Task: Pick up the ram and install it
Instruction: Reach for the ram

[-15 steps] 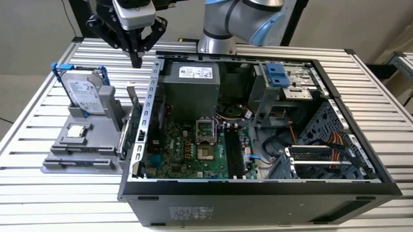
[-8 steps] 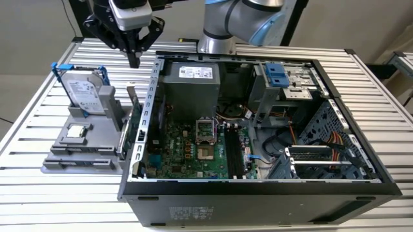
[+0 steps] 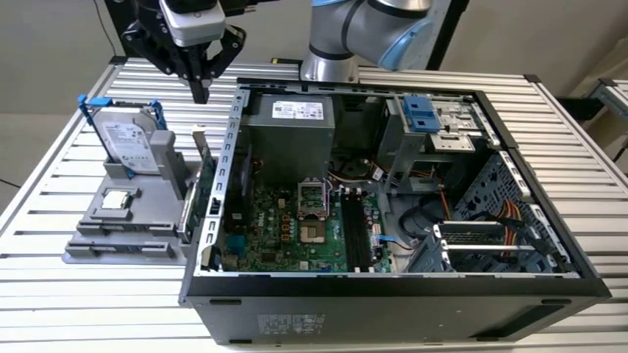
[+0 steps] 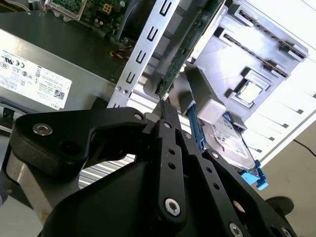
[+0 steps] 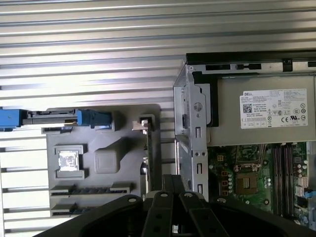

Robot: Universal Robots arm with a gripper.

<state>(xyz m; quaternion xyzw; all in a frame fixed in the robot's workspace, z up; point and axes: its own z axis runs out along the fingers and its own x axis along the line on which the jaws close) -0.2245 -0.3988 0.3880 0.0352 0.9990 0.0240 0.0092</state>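
Counter: I am looking out over a silver counter (image 3: pixel 98 294) of long ribbed metal slats, which is catching bright light in the first wrist view.
Room: A pale wall (image 3: pixel 49 37) is standing behind the rig, and the edge of a second slatted bench (image 3: pixel 613 92) is showing at the exterior view's right.
Arm: The grey and light-blue arm (image 3: pixel 363 37) is rising from the far edge of the counter, behind the case.
Case: An open black computer case (image 3: pixel 393 294) is lying on its side on the counter, baring its green motherboard (image 3: pixel 284 228) and grey power supply (image 3: pixel 290 125).
Holder: A grey parts holder (image 3: pixel 108 220) is sitting just beside the case, toward the exterior view's left, carrying a silver hard drive (image 3: pixel 128 140) upright in a blue frame and a small square CPU chip (image 3: pixel 118 198) lying flat.
Ram: The ram (image 3: pixel 207 202) is standing on its long edge at the holder's near end, a thin dark green board I am seeing edge-on in the first wrist view (image 5: pixel 148 148).
Tool: The black tool (image 3: pixel 201 94) is hanging point-down above the far end of the holder's expansion card, clear of it, with its fingers pressed together and gripping nothing.
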